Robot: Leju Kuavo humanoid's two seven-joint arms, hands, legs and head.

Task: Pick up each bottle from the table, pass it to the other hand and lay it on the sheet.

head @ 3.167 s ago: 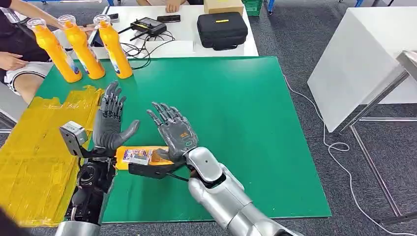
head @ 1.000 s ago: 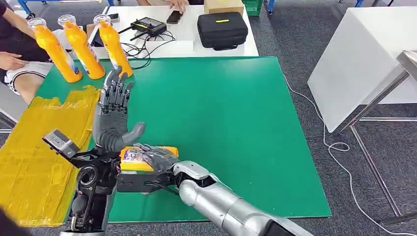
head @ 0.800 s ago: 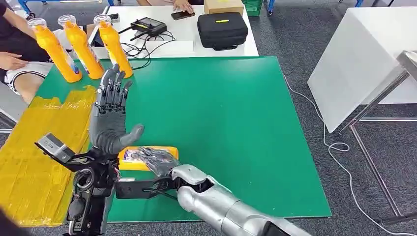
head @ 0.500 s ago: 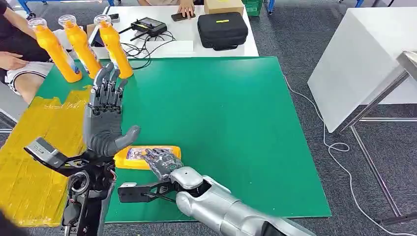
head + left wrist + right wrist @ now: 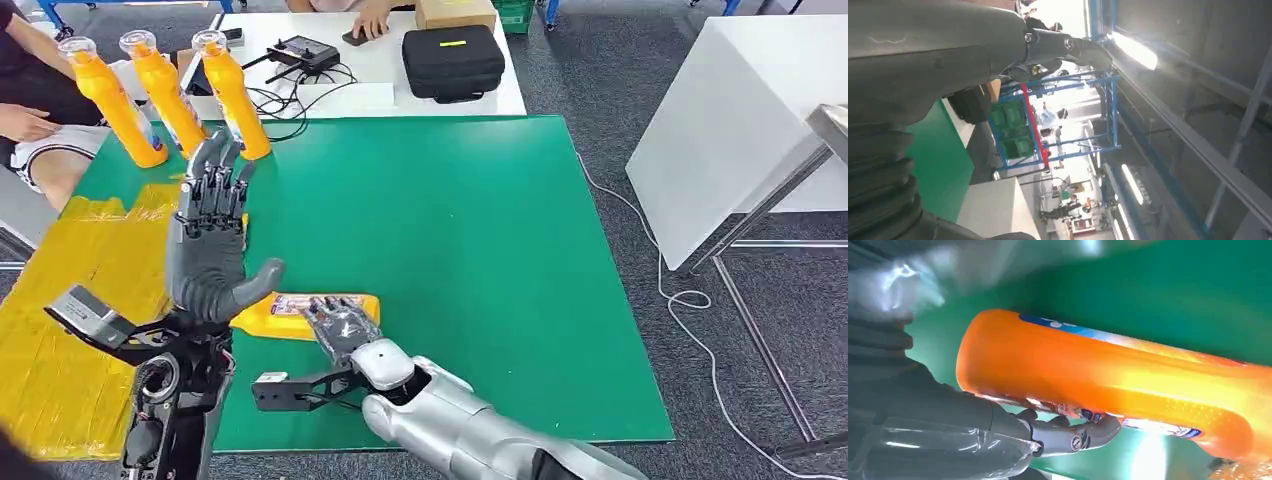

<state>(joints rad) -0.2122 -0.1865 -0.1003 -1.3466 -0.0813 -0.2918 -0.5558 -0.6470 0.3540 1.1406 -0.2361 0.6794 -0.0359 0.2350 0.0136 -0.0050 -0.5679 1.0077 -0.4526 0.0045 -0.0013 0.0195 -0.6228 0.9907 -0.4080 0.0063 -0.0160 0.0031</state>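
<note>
An orange bottle (image 5: 285, 314) lies on its side near the front left of the green mat (image 5: 470, 250). My right hand (image 5: 340, 326) lies over it, and in the right wrist view the open fingers (image 5: 1073, 437) touch the orange bottle (image 5: 1108, 370). My left hand (image 5: 207, 240) stands upright just left of the bottle, fingers straight and apart, holding nothing. In the left wrist view the left hand (image 5: 973, 45) has nothing in it. Three more orange bottles (image 5: 165, 95) stand at the mat's back left corner. The yellow sheet (image 5: 60, 320) covers the table to the left.
A person's arm (image 5: 25, 120) rests at the far left beside the standing bottles. Behind the mat a white table holds a black case (image 5: 452, 60), a controller (image 5: 300, 50) and cables. A white tabletop (image 5: 740, 130) stands to the right, with a cable on the floor.
My right hand has turned palm-down over the lying bottle, come to rest open on it and shifted it slightly right. My left arm has drawn to the left, hand still upright and spread.
</note>
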